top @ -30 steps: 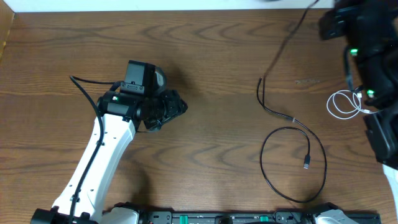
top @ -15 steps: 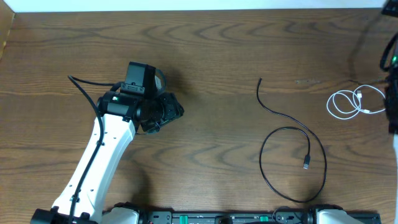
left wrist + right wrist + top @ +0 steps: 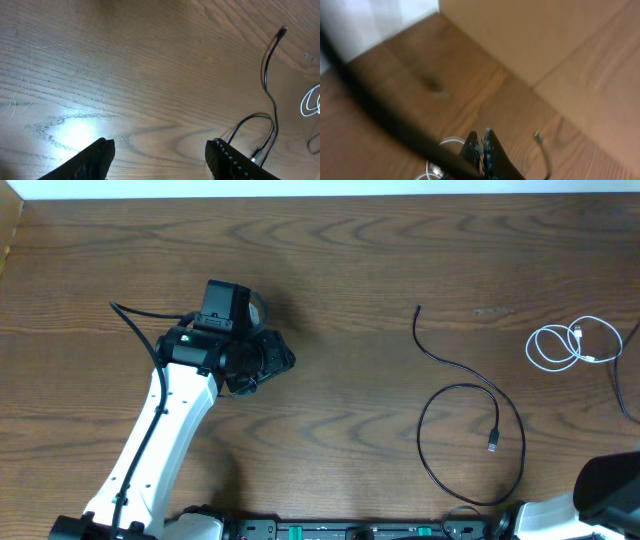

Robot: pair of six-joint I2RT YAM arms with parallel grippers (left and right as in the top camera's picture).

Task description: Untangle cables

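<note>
A black cable [image 3: 470, 395] lies on the table right of centre in one big loop, its plug [image 3: 494, 444] inside the loop. The left wrist view shows it ahead [image 3: 270, 100]. A coiled white cable [image 3: 556, 346] rests at the right, and it also shows in the right wrist view [image 3: 450, 140]. Another black cable [image 3: 622, 380] curves along the right edge. My left gripper [image 3: 272, 358] hovers open over bare wood, far left of the cables, and grips nothing [image 3: 160, 150]. My right gripper [image 3: 481, 135] is shut above the white coil. A blurred black cord [image 3: 380, 117] crosses it; whether it is gripped does not show.
The table [image 3: 340, 260] is dark wood grain. Part of the right arm [image 3: 610, 485] shows at the bottom right corner. A light wall or board [image 3: 530, 35] stands beyond the table edge in the right wrist view.
The right arm has left the top right of the overhead view. The black cable it trailed there now hangs along the right edge. The left arm has barely moved.
</note>
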